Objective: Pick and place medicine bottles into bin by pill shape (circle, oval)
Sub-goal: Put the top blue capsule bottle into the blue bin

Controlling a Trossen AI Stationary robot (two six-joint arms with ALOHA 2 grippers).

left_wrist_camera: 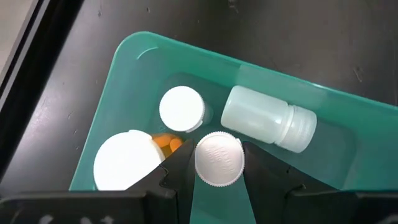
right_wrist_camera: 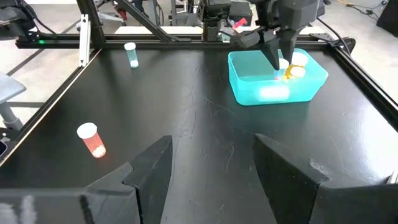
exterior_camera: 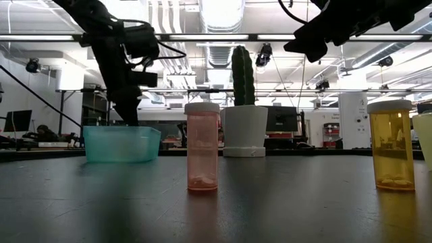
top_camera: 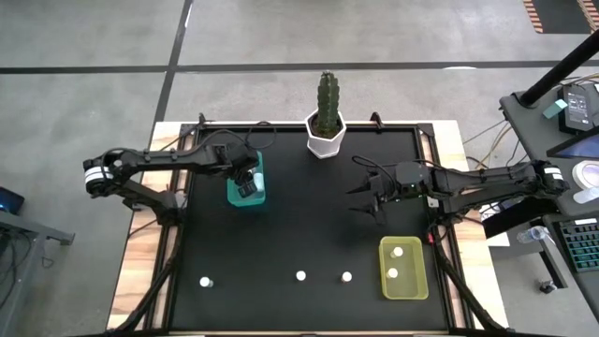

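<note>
Left pincer (left_wrist_camera: 219,163) is gripping a bottle (left_wrist_camera: 219,159) inside the teal bin (top_camera: 246,179), right pincer (top_camera: 367,198) idling open nearby, three bottles (top_camera: 300,276) remaining.

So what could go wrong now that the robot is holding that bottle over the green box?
The left gripper holds a white-capped bottle inside the teal bin, where three bottles already sit. It might land on the one lying on its side and tip or roll. The fingers are close to the upright ones, so they could bump them when pulling out. The right gripper waits open above the mat, away from the bin.
</note>
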